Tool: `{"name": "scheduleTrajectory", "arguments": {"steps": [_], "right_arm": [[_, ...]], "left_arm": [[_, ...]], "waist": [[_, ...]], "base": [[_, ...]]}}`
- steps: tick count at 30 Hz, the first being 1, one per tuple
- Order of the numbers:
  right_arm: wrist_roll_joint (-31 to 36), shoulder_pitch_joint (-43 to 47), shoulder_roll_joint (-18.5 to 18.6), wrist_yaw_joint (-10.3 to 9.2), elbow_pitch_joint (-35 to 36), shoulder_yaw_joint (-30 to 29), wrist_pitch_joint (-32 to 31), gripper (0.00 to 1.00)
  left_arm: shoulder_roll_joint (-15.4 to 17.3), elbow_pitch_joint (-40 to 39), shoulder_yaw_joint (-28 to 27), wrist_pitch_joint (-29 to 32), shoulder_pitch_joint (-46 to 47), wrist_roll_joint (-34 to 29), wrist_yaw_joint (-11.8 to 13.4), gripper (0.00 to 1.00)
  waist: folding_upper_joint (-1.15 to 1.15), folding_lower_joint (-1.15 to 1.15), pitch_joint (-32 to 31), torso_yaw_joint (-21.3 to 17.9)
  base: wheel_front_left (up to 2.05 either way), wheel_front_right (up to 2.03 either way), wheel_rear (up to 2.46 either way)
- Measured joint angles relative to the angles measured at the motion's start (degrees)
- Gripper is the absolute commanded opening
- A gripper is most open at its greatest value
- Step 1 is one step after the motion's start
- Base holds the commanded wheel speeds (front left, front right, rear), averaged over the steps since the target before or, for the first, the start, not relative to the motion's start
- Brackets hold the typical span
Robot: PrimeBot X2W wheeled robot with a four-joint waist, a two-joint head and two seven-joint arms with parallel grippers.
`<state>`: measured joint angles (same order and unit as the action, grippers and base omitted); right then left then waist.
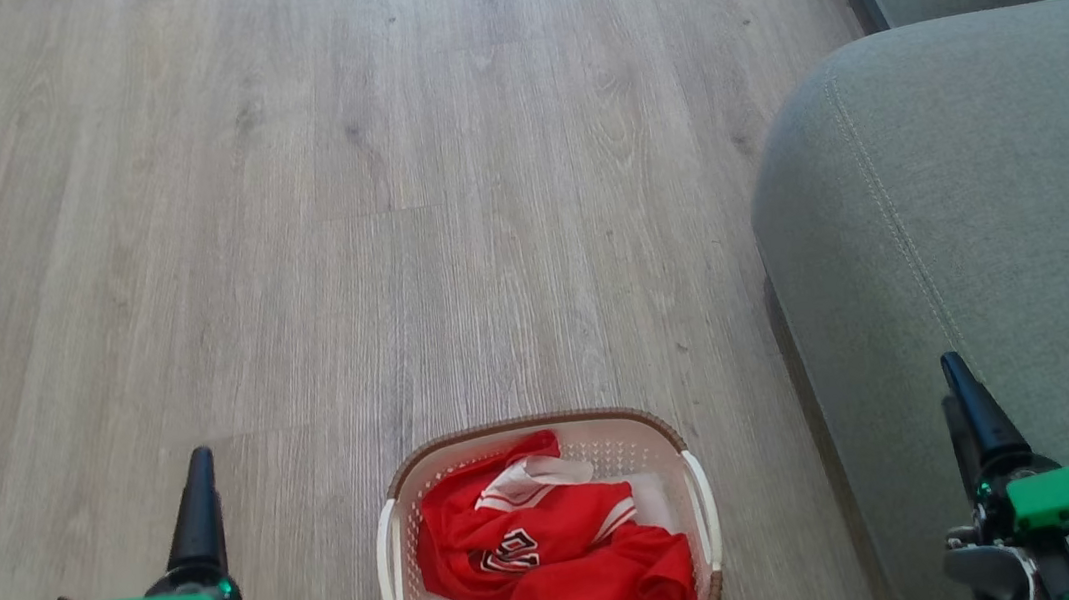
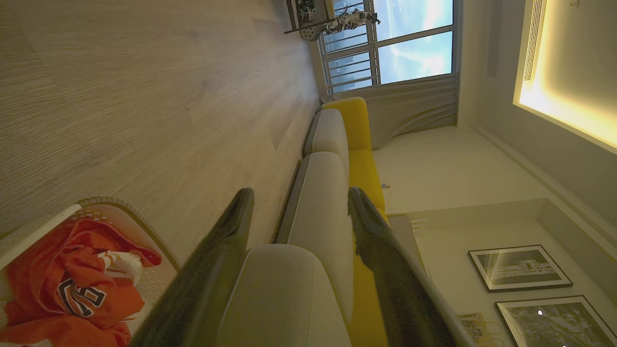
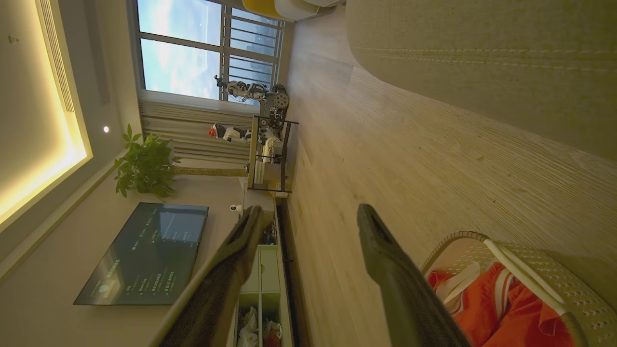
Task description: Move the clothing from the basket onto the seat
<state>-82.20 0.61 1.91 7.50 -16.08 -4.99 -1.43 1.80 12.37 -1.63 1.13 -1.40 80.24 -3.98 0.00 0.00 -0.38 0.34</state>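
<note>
My left tool point(image 1: 198, 489) hangs near me at the left, its fingers apart and holding nothing. In the middle the basket point(image 1: 528, 423) stands on the floor point(image 1: 284, 218), with the clothing point(image 1: 564, 558) crumpled inside. I judge it light, soft and slippery; I would pinch a raised fold near the emblem point(image 1: 511, 551), which I cannot read. My right tool point(image 1: 963, 392), also apart, hangs by the seat point(image 1: 985, 188) at the right.
</note>
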Motion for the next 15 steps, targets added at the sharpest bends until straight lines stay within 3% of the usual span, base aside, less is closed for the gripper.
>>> {"name": "scheduleTrajectory", "arguments": {"steps": [15], "right_arm": [[11.52,0.08,0.01,0.00,3.60,1.51,2.25,1.00]], "left_arm": [[0.02,-3.08,3.10,-1.97,-0.23,-13.83,2.58,1.00]], "waist": [[0.00,0.00,-0.13,0.20]], "base": [[0.00,0.00,0.00]]}}
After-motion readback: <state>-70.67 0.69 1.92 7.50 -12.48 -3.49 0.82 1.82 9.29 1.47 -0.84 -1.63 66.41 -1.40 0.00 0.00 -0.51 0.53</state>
